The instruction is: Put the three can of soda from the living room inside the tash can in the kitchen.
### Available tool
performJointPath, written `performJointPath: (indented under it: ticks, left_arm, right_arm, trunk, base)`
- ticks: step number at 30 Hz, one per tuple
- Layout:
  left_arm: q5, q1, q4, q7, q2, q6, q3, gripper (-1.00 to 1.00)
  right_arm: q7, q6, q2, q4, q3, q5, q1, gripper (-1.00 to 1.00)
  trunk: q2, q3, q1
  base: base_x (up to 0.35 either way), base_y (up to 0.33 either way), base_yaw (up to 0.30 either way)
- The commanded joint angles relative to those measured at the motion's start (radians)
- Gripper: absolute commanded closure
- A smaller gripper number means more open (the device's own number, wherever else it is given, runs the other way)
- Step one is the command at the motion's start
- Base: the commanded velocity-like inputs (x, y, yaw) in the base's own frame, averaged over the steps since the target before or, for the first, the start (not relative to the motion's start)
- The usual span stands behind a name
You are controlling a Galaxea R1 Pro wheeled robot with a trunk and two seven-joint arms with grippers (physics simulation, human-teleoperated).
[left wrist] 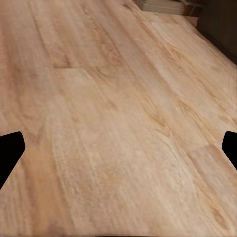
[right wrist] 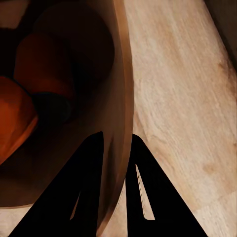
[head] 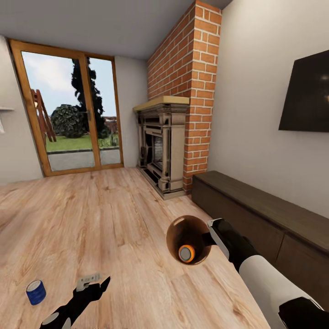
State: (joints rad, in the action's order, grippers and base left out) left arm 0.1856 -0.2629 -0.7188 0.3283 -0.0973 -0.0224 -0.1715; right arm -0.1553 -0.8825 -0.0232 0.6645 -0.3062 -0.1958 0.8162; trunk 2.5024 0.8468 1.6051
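Right fingers (right wrist: 114, 163) clamped on bin (head: 176, 233) rim, arm outstretched; left fingers (head: 93, 282) spread.

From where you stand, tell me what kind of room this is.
Most likely a living room: a red brick chimney with a stone-framed fireplace, a dark flat screen on the white wall above a long low dark wooden cabinet, and a wood-framed glass patio door facing a garden.

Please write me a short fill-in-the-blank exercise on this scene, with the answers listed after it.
1. The right gripper is clamped on the bin's ____.
2. The can seen inside the bin is ____ in colour.
3. The blue can lies on the wooden ____.
4. The left gripper is open and holds ____.

Answers: rim; orange; floor; nothing
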Motion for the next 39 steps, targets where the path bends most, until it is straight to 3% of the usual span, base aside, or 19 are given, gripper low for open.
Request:
performJointPath:
  ticks: [1, 39]
  left_arm:
    - [0.000, 0.000, 0.000, 0.000, 0.000, 0.000, 0.000, -1.00]
    - [-0.001, 0.001, 0.005, 0.000, 0.001, -0.006, 0.001, -1.00]
  right_arm:
    - [0.003, 0.001, 0.000, 0.001, 0.001, -0.001, 0.001, 1.00]
    - [0.002, 0.002, 0.000, 0.000, 0.001, -0.001, 0.000, 1.00]
  trunk:
    - [0.000, 0.000, 0.000]
    - [0.000, 0.002, 0.000]
  base:
    - [0.000, 0.000, 0.241]
    - [0.000, 0.000, 0.241]
